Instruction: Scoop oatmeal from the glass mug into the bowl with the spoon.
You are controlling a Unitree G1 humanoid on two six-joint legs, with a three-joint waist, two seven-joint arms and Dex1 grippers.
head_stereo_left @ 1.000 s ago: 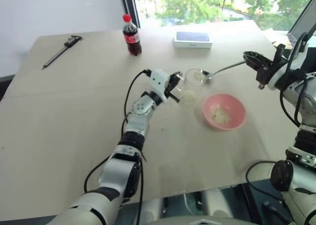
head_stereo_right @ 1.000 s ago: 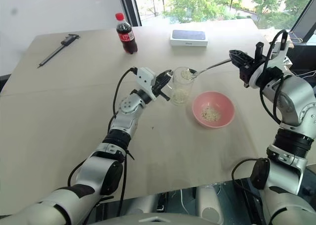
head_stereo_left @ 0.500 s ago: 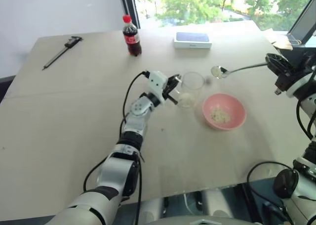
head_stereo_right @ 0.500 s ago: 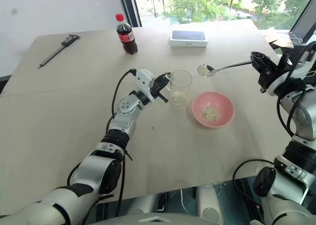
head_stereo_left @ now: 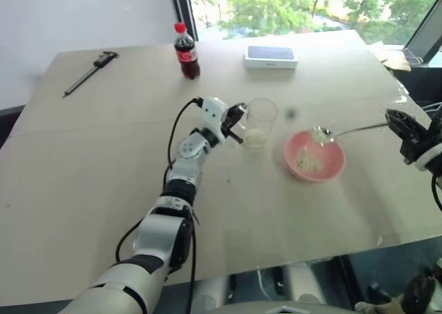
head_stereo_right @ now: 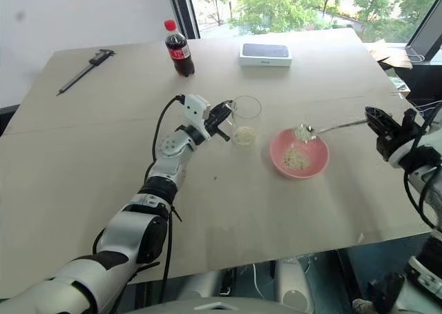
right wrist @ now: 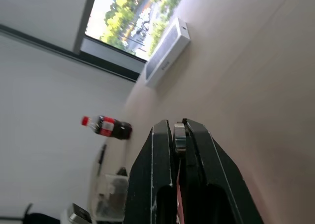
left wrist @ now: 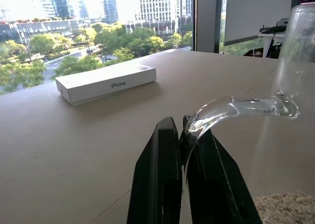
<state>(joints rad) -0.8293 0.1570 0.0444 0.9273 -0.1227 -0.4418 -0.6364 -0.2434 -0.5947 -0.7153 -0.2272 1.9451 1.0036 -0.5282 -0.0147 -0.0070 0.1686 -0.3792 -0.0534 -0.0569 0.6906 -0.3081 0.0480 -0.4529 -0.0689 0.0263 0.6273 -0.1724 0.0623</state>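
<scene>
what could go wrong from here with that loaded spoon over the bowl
1. The spoon carries a heap of oatmeal above the far rim of the pink bowl, not its middle; tipping here could drop flakes onto the table.
2. The right gripper pinches only the very end of the thin handle, so the spoon might twist.
3. The left gripper grips the glass mug by its handle alone; a nudge could tilt it.

Head pair looks down over the table (head_stereo_left: pixel 103 190).
Both wrist cameras sit low, sharing the white phone box (left wrist: pixel 106 81).
</scene>
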